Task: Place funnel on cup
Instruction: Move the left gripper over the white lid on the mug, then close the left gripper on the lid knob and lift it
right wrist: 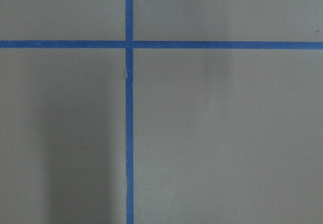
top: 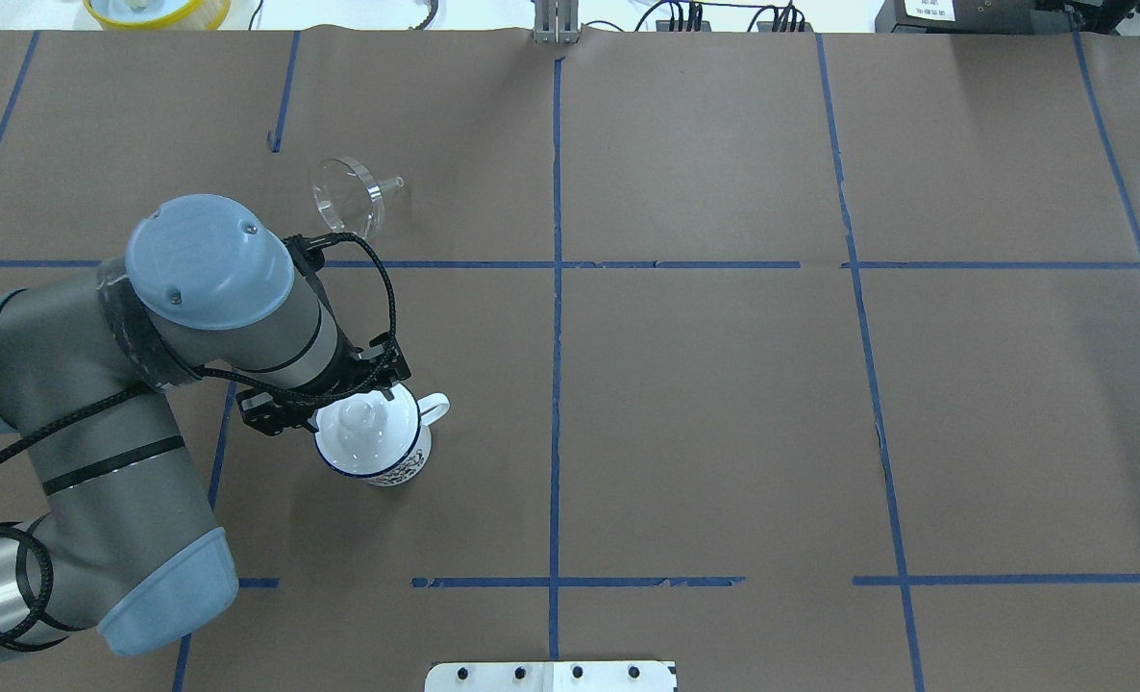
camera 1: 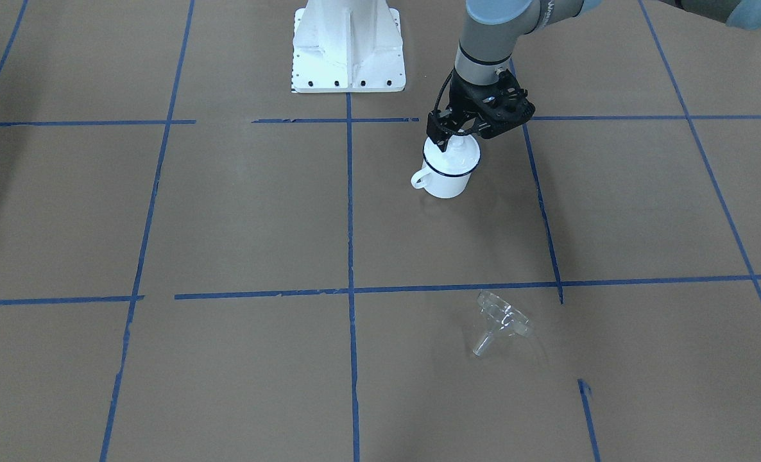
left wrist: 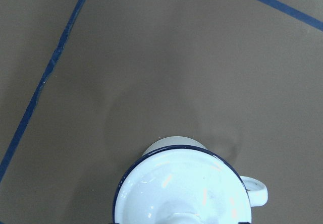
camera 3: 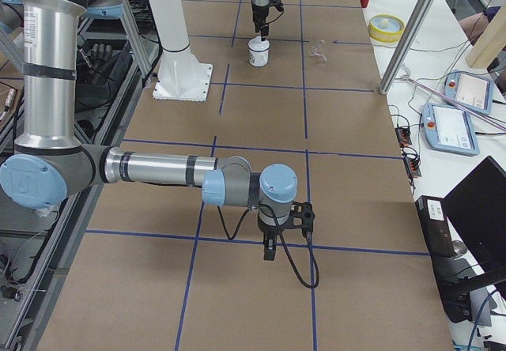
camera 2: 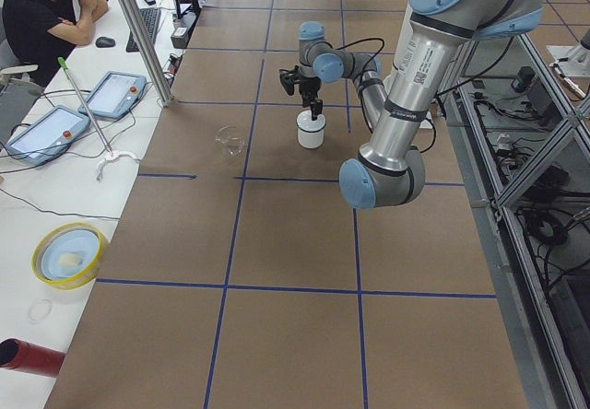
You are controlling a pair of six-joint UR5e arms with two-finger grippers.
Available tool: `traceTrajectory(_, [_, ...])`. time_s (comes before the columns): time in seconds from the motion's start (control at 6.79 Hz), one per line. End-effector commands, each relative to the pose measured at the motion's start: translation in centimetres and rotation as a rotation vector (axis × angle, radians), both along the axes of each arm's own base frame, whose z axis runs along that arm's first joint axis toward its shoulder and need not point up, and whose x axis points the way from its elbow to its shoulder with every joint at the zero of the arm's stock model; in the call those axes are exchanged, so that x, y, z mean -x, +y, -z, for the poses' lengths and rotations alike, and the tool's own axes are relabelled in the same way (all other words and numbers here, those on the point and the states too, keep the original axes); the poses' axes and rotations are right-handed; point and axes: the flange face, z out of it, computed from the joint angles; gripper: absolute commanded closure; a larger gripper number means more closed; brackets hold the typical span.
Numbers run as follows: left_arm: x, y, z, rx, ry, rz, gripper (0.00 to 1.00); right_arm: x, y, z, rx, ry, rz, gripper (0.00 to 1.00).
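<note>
The cup [camera 1: 448,179] is a white enamel mug with a dark blue rim. It stands upright near the robot's base and also shows in the overhead view [top: 392,466]. A white knobbed lid [top: 363,432] sits in its mouth. My left gripper [camera 1: 448,140] hangs straight over the lid, one finger beside the knob. It is open and does not grip the knob. The clear funnel [camera 1: 501,321] lies on its side, far from the cup, and shows in the overhead view [top: 347,197]. My right gripper [camera 3: 269,250] shows only in the exterior right view, high over bare paper. It is open.
Brown paper with blue tape lines covers the table [camera 1: 226,224]. The white robot base [camera 1: 348,45] stands behind the cup. A yellow bowl [camera 2: 69,252], tablets and a seated operator [camera 2: 46,8] are on the side desk beyond the table's far edge.
</note>
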Motion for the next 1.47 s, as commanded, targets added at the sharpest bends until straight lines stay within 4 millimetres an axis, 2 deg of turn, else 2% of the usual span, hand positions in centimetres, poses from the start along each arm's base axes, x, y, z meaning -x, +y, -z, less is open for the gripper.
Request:
traceTrajectory(0.0, [-0.7,-0.4,-0.5,-0.005,0.008,-0.001,0.20,0.0,0.0,0.0,0.000,0.000,0.000,0.00])
traceTrajectory(0.29, [-0.7,-0.4,-0.5,-0.006,0.010,-0.001,0.25,0.0,0.0,0.0,0.000,0.000,0.000,0.00])
traceTrajectory(0.44, [-0.7,-0.5,-0.5,-0.004,0.011,0.003,0.45,0.0,0.0,0.0,0.000,0.000,0.000,0.00])
traceTrajectory(0.74, [-0.6,-0.3,-0.3,-0.001,0.014,0.004,1.00,0.0,0.0,-0.1,0.001,0.000,0.000,0.00])
traceTrajectory(0.88, [-0.3,-0.2,-0.1,-0.005,0.020,0.004,1.00,0.0,0.0,-0.1,0.001,0.000,0.000,0.00])
traceTrajectory(1.03, [1.0,-0.3,0.9,-0.015,0.036,0.016,1.00,0.0,0.0,-0.1,0.001,0.000,0.000,0.00])
traceTrajectory(1.33, [6.8,-1.3,3.9,-0.046,0.079,0.090,1.00,0.0,0.0,0.0,0.000,0.000,0.000,0.00])
